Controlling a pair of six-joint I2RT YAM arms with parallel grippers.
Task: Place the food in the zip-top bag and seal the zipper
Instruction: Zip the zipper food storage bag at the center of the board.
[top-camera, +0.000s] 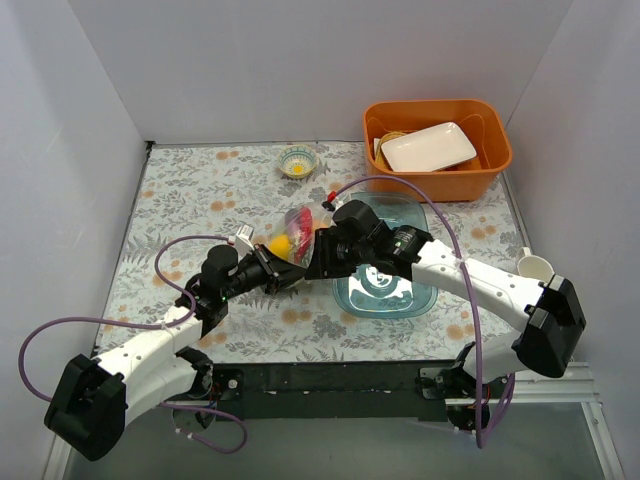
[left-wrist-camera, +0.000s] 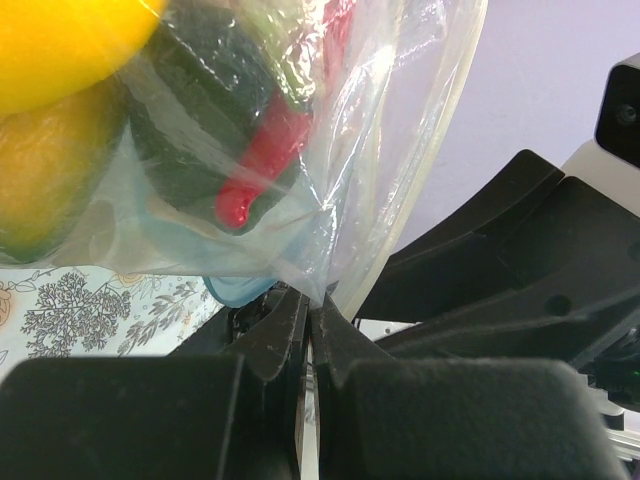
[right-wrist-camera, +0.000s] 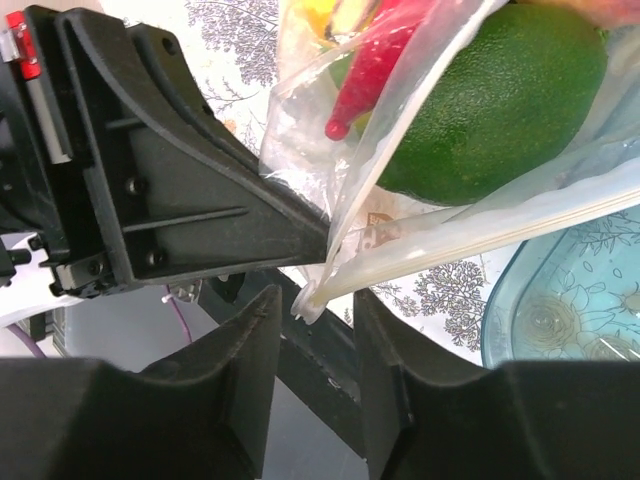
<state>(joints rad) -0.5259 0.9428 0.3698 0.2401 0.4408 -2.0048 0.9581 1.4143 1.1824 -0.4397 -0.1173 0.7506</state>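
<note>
The clear zip-top bag (top-camera: 293, 238) hangs between my two grippers above the table, with food inside. In the left wrist view the bag (left-wrist-camera: 390, 120) holds a yellow lemon (left-wrist-camera: 60, 40), a red chilli (left-wrist-camera: 258, 162) and a dark green piece. My left gripper (left-wrist-camera: 312, 302) is shut on the bag's top corner. In the right wrist view a round green fruit (right-wrist-camera: 480, 110) and the chilli (right-wrist-camera: 365, 85) show through the bag. The whitish zipper (right-wrist-camera: 480, 235) runs to its end tab, which sits between the fingers of my right gripper (right-wrist-camera: 318, 305). That gripper is open and not touching the tab.
A clear blue-tinted tray (top-camera: 385, 292) sits under my right arm. An orange basin (top-camera: 495, 150) with a white plate stands at the back right. A small bowl (top-camera: 297, 161) is at the back, and a white cup (top-camera: 536, 267) is at the right edge.
</note>
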